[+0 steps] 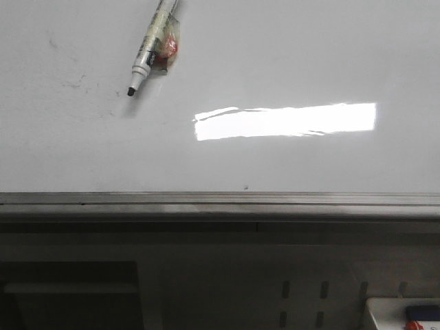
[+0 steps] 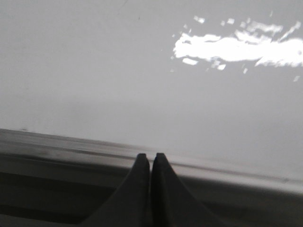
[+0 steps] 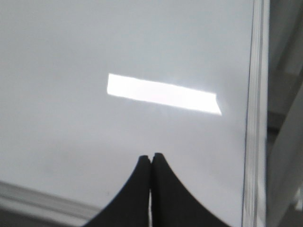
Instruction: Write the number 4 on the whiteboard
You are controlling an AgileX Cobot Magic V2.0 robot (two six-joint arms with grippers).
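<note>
Your left end effector [image 2: 151, 156] is clenched: in the left wrist view its two dark fingers [image 2: 137, 189] press together with no gap and nothing between them. The tips sit in front of the grey metal rail [image 2: 71, 151] that runs along the lower edge of the whiteboard [image 2: 94, 71].

Your right end effector [image 3: 151, 156] is clenched in the same way, its dark fingers [image 3: 168, 194] meeting tip to tip and carrying nothing. It points at the white board face, near a corner where the rail and a metal side frame [image 3: 258, 94] meet.

In the front view neither end effector shows. A marker [image 1: 152, 42] comes in from the top edge, left of centre, slanting down and to the left. Its body is pale with print on it, a small red and clear wrapping is beside the barrel, and its dark tip [image 1: 130, 91] is at or just off the board; you cannot tell whether it touches. What carries the marker is out of view.

No number 4 is visible on the whiteboard. Around the tip there are only faint old smudges [image 1: 72, 84]. A bright rectangular light reflection [image 1: 285, 120] lies right of centre. Below the rail sits a dim grey structure, and a white box [image 1: 405, 313] shows at the lower right corner.
</note>
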